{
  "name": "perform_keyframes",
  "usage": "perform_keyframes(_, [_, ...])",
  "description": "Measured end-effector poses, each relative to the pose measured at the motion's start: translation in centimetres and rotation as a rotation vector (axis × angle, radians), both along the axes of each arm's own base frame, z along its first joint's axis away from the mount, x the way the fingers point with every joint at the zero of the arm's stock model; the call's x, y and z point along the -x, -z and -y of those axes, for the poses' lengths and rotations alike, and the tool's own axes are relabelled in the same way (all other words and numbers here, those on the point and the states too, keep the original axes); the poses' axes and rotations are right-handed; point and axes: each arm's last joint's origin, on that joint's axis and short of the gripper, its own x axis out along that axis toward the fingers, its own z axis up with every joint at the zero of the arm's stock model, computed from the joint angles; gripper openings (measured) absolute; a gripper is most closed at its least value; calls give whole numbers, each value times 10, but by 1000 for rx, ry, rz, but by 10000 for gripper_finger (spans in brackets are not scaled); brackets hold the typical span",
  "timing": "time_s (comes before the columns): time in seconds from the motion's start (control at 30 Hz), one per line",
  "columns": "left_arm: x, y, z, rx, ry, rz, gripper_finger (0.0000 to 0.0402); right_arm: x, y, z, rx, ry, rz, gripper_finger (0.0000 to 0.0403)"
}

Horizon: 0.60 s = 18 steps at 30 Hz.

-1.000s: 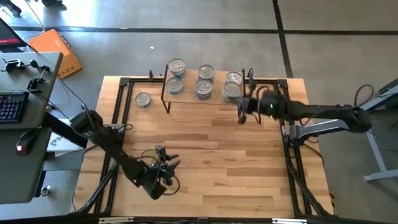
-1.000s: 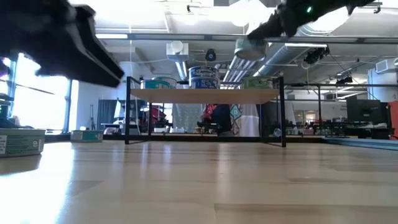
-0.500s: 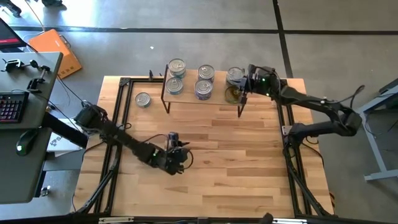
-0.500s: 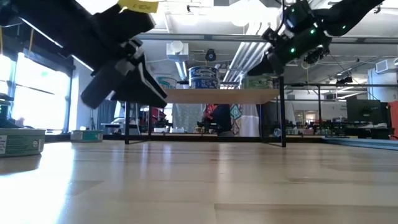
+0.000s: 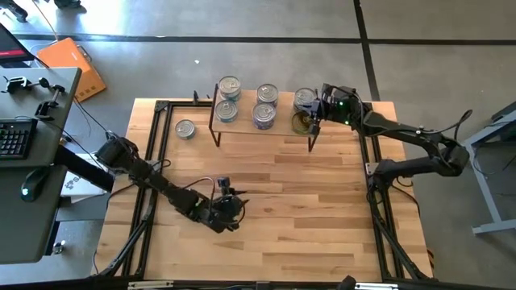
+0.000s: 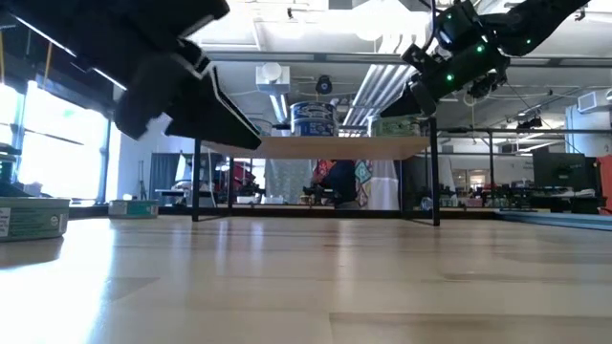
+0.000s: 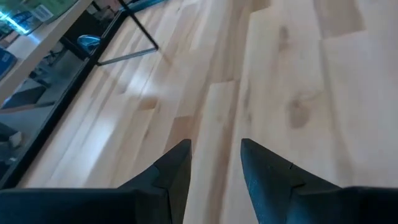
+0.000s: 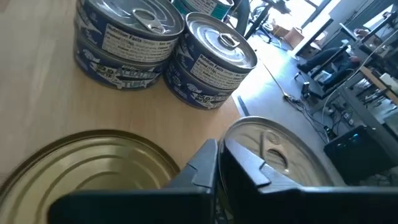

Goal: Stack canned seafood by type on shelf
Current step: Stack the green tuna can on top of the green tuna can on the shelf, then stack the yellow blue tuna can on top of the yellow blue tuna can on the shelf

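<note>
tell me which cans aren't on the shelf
The two cans on the table, left of the shelf. Every other can in the high view sits on the shelf board, near the right gripper.

Open-plan lab: ceiling ducts (image 6: 382, 81), desk keyboard (image 5: 12, 139), concrete floor (image 5: 242, 40).

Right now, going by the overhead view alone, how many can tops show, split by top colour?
Silver-topped cans: 6 (five on the shelf, one on the table left of it)
Gold-topped can: 1 (on the shelf)
Total: 7 tops showing; any cans stacked beneath are hidden from above.
</note>
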Motion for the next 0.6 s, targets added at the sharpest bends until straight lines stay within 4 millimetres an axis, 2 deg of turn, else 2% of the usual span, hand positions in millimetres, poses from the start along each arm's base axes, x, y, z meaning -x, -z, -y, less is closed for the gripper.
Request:
perform_keyframes(0.2, [4, -7, 17, 14, 2, 56, 131, 4, -8, -4, -16, 10, 53, 89])
perform_keyframes(0.33, [6, -15, 27, -27, -6, 80, 131, 9, -21, -13, 1, 9, 107, 129])
perform_keyframes(0.47, [11, -25, 36, -49, -8, 90, 131, 13, -38, -33, -61, -18, 225, 141])
perform_keyframes(0.6, [34, -43, 39, -35, -64, 136, 131, 10, -49, -68, -174, -247, 287, 142])
